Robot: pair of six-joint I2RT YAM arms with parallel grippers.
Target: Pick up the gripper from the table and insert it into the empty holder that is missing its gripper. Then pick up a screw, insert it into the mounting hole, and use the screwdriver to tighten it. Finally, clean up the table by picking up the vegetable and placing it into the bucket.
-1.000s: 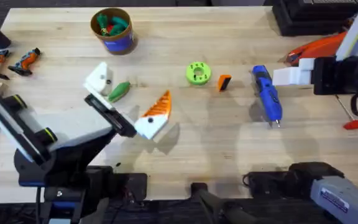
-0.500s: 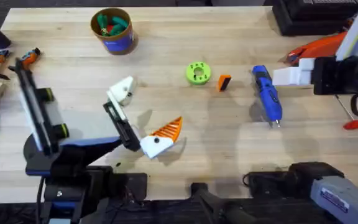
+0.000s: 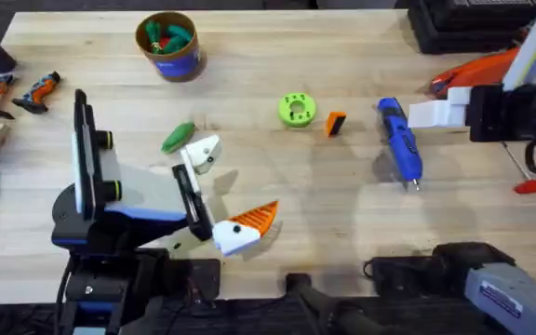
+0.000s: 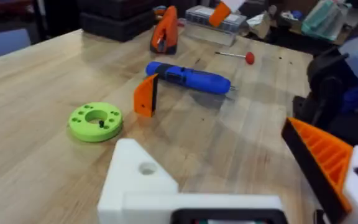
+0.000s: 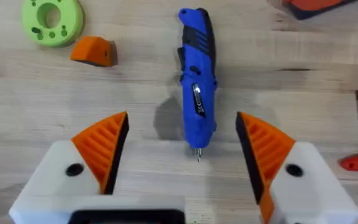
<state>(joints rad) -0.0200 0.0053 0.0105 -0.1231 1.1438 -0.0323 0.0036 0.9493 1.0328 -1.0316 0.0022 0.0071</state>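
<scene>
My left gripper hangs open over the table's left middle. One finger is the bare white holder; its twin carries an orange ribbed wedge. The green vegetable lies just left of the holder. Farther right lies the loose orange gripper, then the blue screwdriver. My right gripper stands open above the screwdriver's bit end. The bucket sits at the back left. I cannot make out a screw.
A lime-green disc sits beside the orange gripper. A red-handled rod lies at the right edge, near a white-and-black fixture. Small orange-and-black tools lie at the far left, and a black box at the back right.
My left arm has swung its open gripper to the right and toward the front edge. The vegetable, hidden under it half a second ago, shows again. The right arm has not moved.
</scene>
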